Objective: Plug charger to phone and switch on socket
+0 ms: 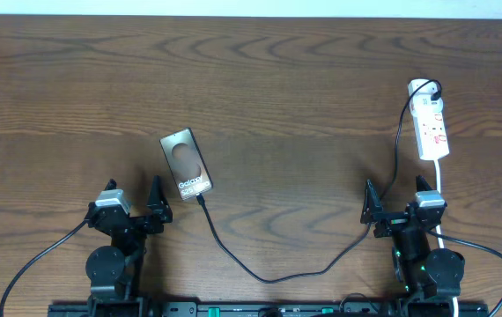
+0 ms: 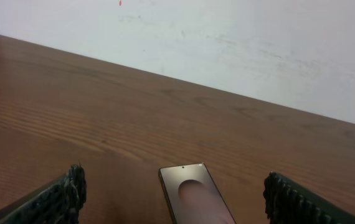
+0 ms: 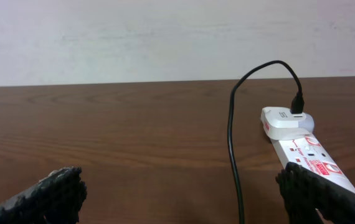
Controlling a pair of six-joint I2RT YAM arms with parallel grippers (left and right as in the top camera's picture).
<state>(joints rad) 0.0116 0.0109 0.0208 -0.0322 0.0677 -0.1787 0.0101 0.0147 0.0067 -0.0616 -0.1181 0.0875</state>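
Observation:
The phone [image 1: 187, 163] lies flat on the table left of centre, its screen showing a dark oval and "Galaxy" text; it also shows in the left wrist view [image 2: 196, 199]. The black charger cable [image 1: 269, 275] runs from the phone's near end, where its tip meets the phone, in a loop up to a white adapter on the socket [image 1: 431, 129], a white power strip at the right. My left gripper [image 1: 136, 204] is open and empty, just near of the phone. My right gripper [image 1: 399, 208] is open and empty, near of the socket. The cable [image 3: 232, 143] and socket [image 3: 308, 155] show in the right wrist view.
A pale wall [image 3: 165, 37] stands behind the brown wooden table [image 1: 304, 79]. The socket's white cord [image 1: 439, 189] runs toward the right arm's base.

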